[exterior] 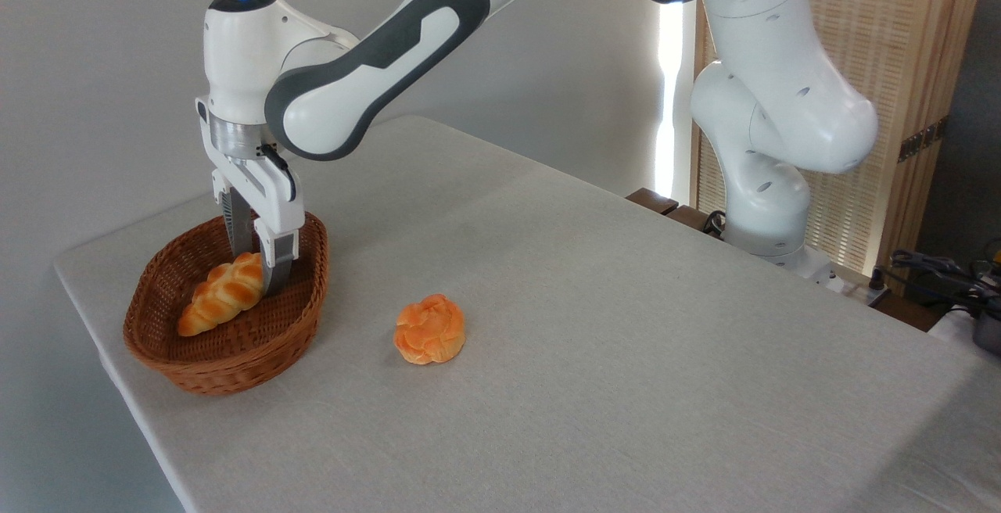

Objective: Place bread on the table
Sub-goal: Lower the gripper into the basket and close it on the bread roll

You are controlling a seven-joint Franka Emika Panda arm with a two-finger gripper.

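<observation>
The braided loaf (pixel 221 293) lies in the wicker basket (pixel 227 356) on the worktop (pixel 626 356). The end effector (pixel 258 274) straddles its right end, fingers apart, not yet clenched. The loaf looks light and soft; gripping nearer its middle seems safer.

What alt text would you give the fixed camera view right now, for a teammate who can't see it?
The robot's tool reaches down into a brown wicker basket, its fingers straddling the right end of a braided bread that lies inside. The basket sits at the left end of a cloth-covered table; a round orange bun lies on the cloth to its right.
</observation>
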